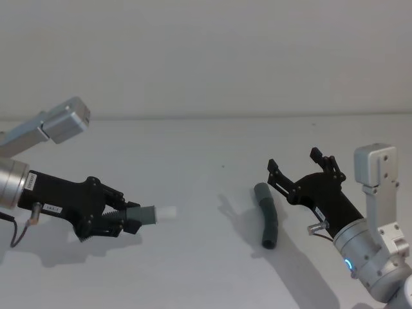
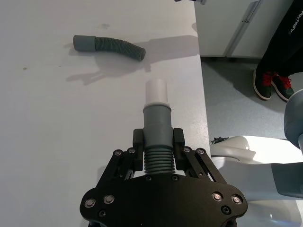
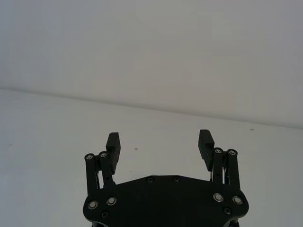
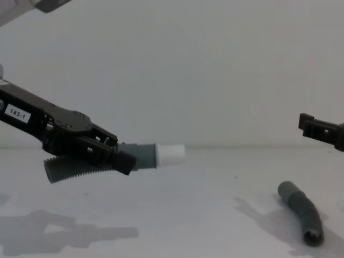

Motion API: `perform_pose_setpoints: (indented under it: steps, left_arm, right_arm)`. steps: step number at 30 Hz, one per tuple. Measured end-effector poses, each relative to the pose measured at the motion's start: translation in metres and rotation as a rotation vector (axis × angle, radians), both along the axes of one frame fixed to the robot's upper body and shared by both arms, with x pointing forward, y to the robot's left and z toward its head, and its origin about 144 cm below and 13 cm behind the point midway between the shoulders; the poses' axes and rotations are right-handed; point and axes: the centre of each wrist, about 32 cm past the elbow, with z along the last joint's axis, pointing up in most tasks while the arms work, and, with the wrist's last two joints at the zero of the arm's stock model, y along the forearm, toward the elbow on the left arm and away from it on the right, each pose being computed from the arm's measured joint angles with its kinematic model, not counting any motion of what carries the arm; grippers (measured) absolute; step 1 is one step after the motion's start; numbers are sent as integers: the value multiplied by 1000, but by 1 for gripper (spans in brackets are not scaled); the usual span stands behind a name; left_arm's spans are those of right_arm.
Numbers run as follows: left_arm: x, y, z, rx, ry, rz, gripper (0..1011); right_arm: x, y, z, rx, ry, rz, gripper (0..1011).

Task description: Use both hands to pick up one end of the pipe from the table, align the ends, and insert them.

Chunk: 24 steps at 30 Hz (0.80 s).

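Left gripper [image 1: 125, 219] pinches the white-tipped hose [image 1: 154, 214] above the table [image 1: 193, 270]; right gripper [image 1: 293, 159] spread beside the second hose [image 1: 267, 222].

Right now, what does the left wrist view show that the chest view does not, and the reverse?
The left wrist view adds the table's side edge and the floor beyond. The chest view adds the "183-1" label, the ribbed tail hanging behind the left gripper, and the right gripper seen from the side above the table. Both show the left gripper shut on the pipe piece with the white tip, and the other piece lying on the table.
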Motion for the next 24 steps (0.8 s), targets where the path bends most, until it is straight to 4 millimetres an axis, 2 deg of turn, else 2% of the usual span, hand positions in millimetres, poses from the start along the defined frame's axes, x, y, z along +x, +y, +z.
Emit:
perform_pose_setpoints:
  steps: [11, 24]
  left_arm:
    - [1, 1, -2, -4, -1, 11, 323]
    - [2, 1, -3, -5, -3, 17, 323]
  right_arm:
    - [0, 0, 1, -2, 4, 1, 1002]
    - [-3, 5, 26, -65, 94, 15, 1002]
